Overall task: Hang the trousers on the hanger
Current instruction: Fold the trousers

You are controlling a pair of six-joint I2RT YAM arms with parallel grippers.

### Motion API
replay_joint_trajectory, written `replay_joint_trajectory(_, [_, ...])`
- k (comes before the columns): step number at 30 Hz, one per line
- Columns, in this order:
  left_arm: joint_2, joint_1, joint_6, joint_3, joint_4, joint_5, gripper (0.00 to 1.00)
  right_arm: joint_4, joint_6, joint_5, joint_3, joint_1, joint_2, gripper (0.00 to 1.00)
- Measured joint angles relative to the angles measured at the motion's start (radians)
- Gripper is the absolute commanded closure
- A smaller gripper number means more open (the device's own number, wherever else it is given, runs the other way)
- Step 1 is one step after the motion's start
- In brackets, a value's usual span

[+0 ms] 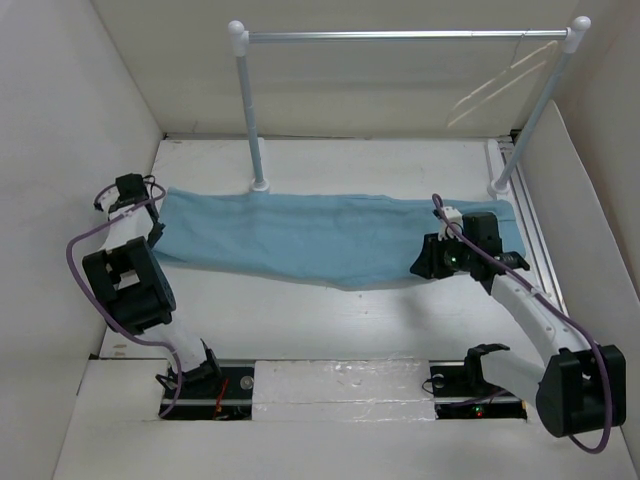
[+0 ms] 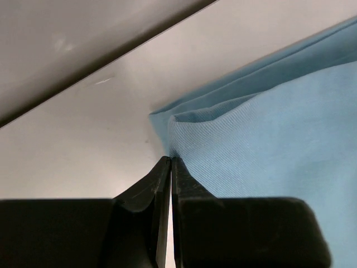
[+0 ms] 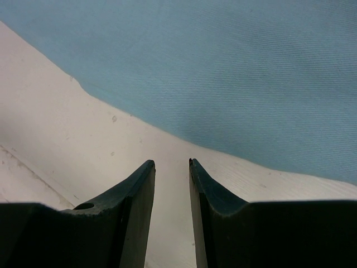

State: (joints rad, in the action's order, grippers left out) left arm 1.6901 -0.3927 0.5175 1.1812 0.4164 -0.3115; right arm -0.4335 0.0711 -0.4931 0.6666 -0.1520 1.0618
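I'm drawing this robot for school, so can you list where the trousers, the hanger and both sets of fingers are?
trousers: light blue, lying flat across the table
hanger: hanging on the rail, near its right end
left fingers: shut, tips at the trousers' left end
right fingers: open, over bare table by the trousers' near edge

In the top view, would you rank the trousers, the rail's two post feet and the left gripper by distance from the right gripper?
From the right gripper:
1. trousers, right beside it.
2. right post foot, beyond it, far right.
3. left post foot, back left.
4. left gripper, at the far left.
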Motion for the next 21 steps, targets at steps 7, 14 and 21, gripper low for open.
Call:
replay_joint_trajectory(7, [-0.003,0.0,0.041,-0.097,0.018,-0.09,1.0,0.019,-0.002,-0.02,0.005,0.0,0.045,0.61])
replay_joint_trajectory(14, [-0.003,-0.014,0.072,-0.042,0.063,-0.134,0.23,0.012,-0.008,-0.02,0.006,0.0,0.038,0.5])
replay_joint_trajectory(21, [-0.184,-0.024,0.068,-0.145,0.016,-0.012,0.2,-0.013,0.0,-0.012,0.024,0.0,0.017,0.27])
